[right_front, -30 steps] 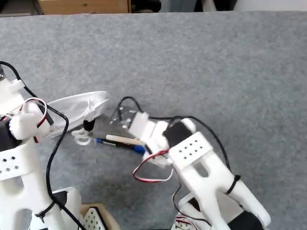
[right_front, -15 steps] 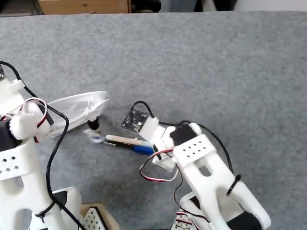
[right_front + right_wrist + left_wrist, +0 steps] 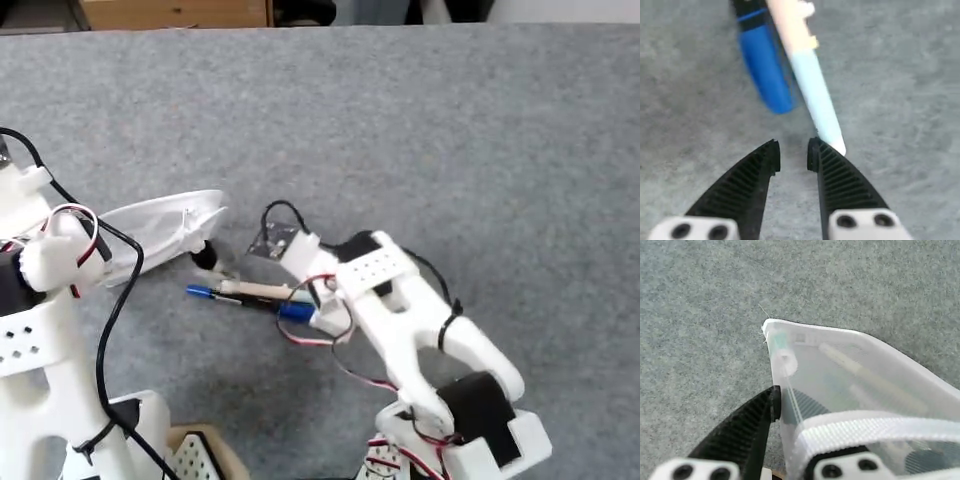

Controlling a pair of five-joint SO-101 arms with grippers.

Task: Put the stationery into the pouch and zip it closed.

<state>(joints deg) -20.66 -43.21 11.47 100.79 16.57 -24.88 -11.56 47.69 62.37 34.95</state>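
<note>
While the left gripper (image 3: pixel 782 407) pinches one edge of the white mesh pouch (image 3: pixel 850 385), the right gripper (image 3: pixel 792 150) hangs empty over the grey table (image 3: pixel 450 130), jaws only a sliver apart, just short of the tips of a blue pen (image 3: pixel 762 70) and a pale pen (image 3: pixel 802 65) lying side by side near the pouch. With so narrow a gap the jaws would likely shove the pens along rather than straddle one; lying this close, both could be caught or one flicked away.
</note>
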